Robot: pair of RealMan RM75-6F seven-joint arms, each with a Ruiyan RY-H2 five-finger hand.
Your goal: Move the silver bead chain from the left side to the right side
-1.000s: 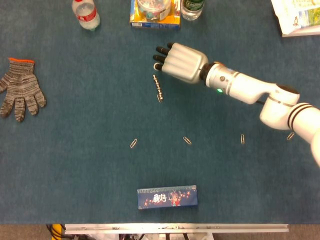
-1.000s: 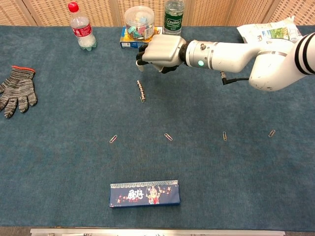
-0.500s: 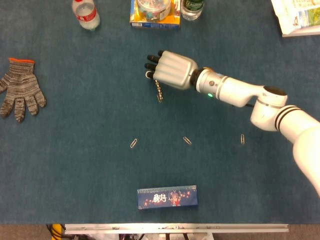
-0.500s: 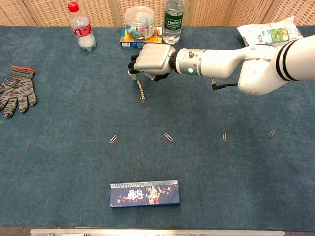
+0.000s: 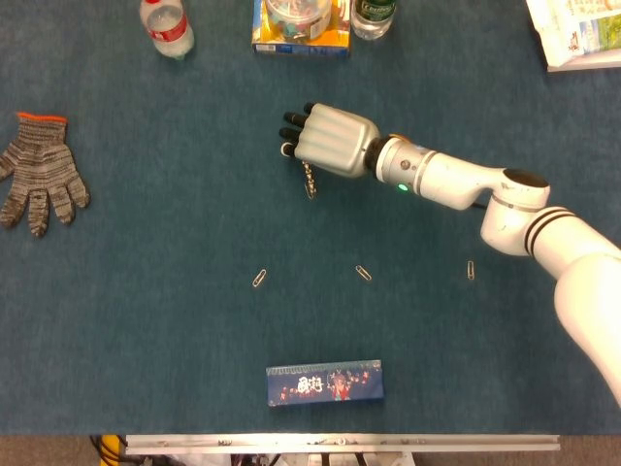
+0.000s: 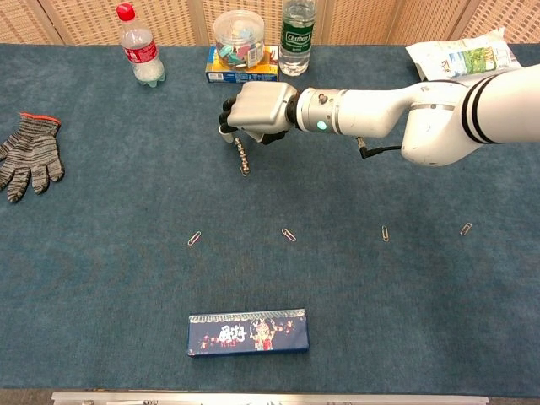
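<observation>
Chest view: right hand's fingertips are beside the silver bead chain's [image 6: 243,160] upper end; grasp apparently unclear.

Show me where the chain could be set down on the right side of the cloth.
Bare cloth lies between the right arm and the two right paper clips, and below them. The far edge is crowded: packet, green-label bottle, jar.

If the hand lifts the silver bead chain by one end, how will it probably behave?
The silver bead chain is thin and made of small linked beads, so it will probably hang limp and swing. It looks light, and may slip from the right hand above its far end.
</observation>
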